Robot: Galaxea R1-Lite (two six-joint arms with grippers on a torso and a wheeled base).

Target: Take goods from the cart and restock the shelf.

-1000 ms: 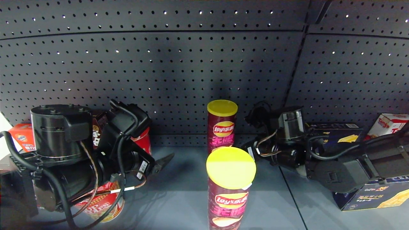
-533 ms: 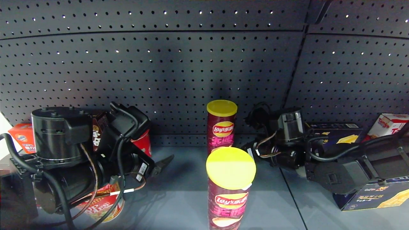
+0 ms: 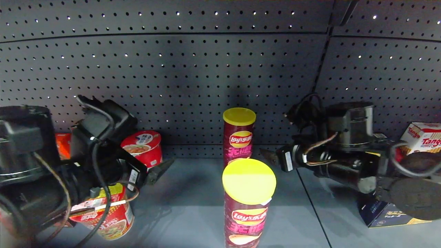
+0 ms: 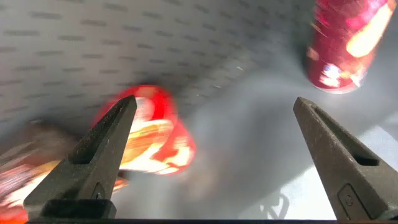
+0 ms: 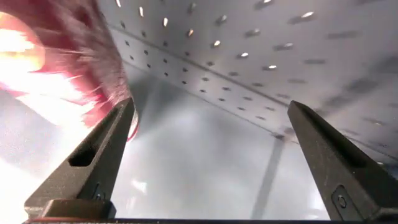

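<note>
Back panel (image 3: 193, 79): dark perforated sheet metal, matt. Shelf board (image 3: 193, 213): smooth grey painted metal, dull sheen. Front crisp tube (image 3: 245, 224) and rear crisp tube (image 3: 239, 143): glossy printed wrap. Front lid (image 3: 248, 181): smooth yellow plastic, matt. Noodle cup (image 3: 113, 220): glossy printed film. Box (image 3: 422, 141): printed cardboard, light gloss. Left gripper (image 4: 214, 100) fingers (image 4: 99, 155): black, grainy, matt.
</note>
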